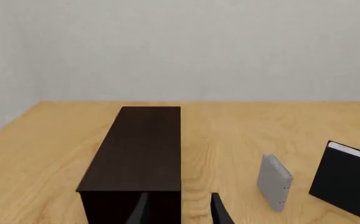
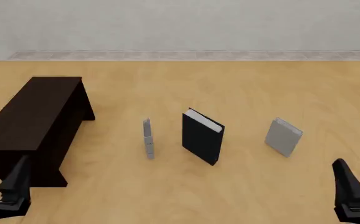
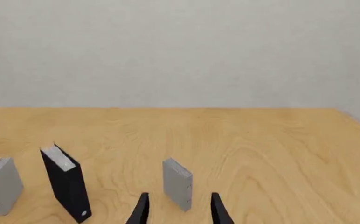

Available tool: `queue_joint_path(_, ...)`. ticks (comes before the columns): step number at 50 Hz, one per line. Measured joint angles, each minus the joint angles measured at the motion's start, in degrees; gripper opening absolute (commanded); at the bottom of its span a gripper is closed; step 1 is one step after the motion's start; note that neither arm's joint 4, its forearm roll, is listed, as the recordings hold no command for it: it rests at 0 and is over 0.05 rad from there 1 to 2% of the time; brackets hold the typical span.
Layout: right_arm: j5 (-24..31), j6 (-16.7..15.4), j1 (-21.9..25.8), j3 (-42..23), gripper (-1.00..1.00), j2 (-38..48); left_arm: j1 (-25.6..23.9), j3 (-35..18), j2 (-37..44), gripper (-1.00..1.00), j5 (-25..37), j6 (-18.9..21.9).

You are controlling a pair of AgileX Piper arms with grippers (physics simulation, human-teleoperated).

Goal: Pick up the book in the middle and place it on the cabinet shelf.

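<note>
Standing upright between two grey neighbours, the book [image 2: 202, 136] may topple if either spread, empty gripper nudges it

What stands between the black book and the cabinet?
In the front view, only the thin grey book stands upright between the black book and the cabinet; the rest is bare table.

Book [image 2: 202, 137]: black hardcover, white page edges, standing upright on tabletop [image 2: 242, 93] near its middle, turned at an angle. Cabinet shelf [image 2: 34, 112]: long, low, near-black wood, flat top bare, at tabletop's left side, well apart from book.
</note>
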Motion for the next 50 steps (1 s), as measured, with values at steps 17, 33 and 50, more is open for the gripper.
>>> queue_joint_path(17,0.3,-0.2,-0.1,-0.6,1.0,0.2,-0.3,-5.6,-3.8,1.0,5.2,-1.8)
queue_joint_path(33,0.4,-0.4,-0.1,-0.8,1.0,0.1,-0.7,-17.6,3.7,1.0,7.5,-3.4)
queue_joint_path(50,0.7,-0.2,-0.1,-1.0,1.0,0.2,-3.2,-30.6,16.5,1.0,11.4,-3.6)
